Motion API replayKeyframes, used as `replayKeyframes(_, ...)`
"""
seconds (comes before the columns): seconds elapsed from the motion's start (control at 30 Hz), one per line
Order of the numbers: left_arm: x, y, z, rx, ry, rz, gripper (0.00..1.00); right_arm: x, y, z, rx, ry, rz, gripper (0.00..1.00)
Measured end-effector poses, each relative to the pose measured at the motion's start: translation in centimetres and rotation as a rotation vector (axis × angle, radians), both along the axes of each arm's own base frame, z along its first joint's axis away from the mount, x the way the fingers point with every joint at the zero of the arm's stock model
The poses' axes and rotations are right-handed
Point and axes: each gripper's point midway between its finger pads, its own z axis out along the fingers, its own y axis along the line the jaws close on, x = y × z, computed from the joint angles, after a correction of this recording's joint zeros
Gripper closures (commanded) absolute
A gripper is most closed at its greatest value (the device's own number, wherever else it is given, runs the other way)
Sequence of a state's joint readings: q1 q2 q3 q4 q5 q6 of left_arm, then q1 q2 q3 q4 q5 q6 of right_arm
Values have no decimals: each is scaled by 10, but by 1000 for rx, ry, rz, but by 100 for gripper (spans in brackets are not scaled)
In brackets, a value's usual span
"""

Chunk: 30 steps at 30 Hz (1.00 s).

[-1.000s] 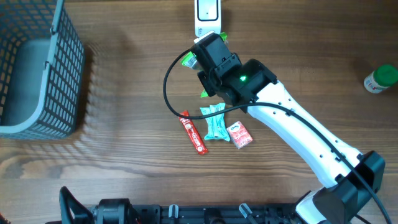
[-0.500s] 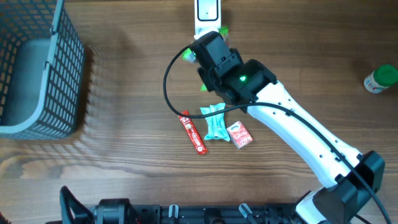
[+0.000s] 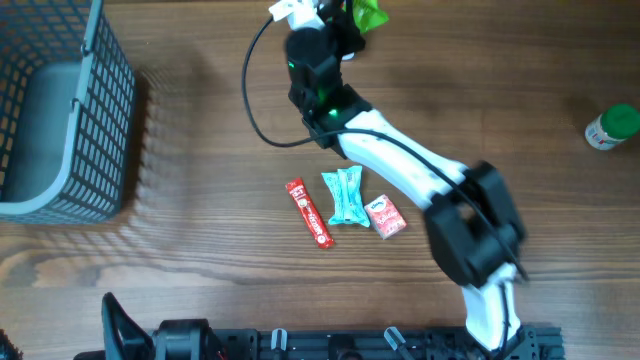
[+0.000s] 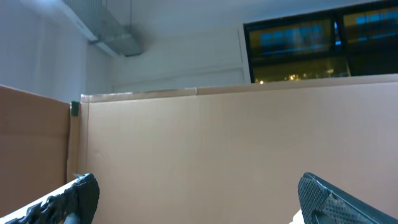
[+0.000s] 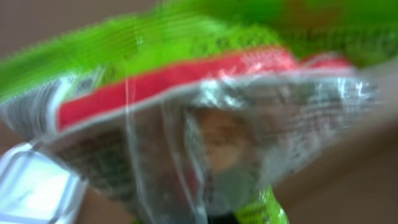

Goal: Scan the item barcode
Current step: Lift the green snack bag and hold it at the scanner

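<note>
My right gripper (image 3: 338, 18) is raised high at the top of the overhead view, shut on a green snack packet (image 3: 368, 12). In the right wrist view the packet (image 5: 205, 93) fills the frame, blurred, with a green top, a red band and a clear lower part; its pale left end (image 5: 34, 115) carries fine print. A white object (image 5: 28, 186), possibly the scanner, shows at lower left behind it. A white piece (image 3: 285, 12) sticks out left of the gripper. My left gripper (image 4: 199, 199) is open, with nothing between its fingers, and faces a cardboard wall (image 4: 217, 143).
A grey plastic basket (image 3: 60, 110) stands at the left. On the wood table lie a red stick packet (image 3: 310, 212), a teal packet (image 3: 343, 195) and a small red box (image 3: 385, 217). A green-capped bottle (image 3: 612, 127) sits at the right edge.
The right arm has lifted and swung toward the top of the overhead view, carrying the green packet up and off the spot by the white scanner, which it now covers.
</note>
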<state>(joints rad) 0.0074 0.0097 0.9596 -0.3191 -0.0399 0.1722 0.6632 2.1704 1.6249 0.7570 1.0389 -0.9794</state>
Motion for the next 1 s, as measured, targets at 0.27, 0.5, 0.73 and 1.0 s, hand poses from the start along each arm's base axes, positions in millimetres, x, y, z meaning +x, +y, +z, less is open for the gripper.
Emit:
replayKeyframes(0.27,6,0,-8,0,40,0,0,36,-60,-60,-482,212,-202,95)
replayKeyframes(0.5,25,0,-24,-1,87,0,0,51,-65,-106,-620,277,-194,95)
replayKeyframes(0.73,55,0,-49,-1,151,0,0,53,-46,-130,-701,309,-129,95)
replayKeyframes(1.0,58,0,-52,-1,156,0,0,55,-44,-192,-778,401,-97,95)
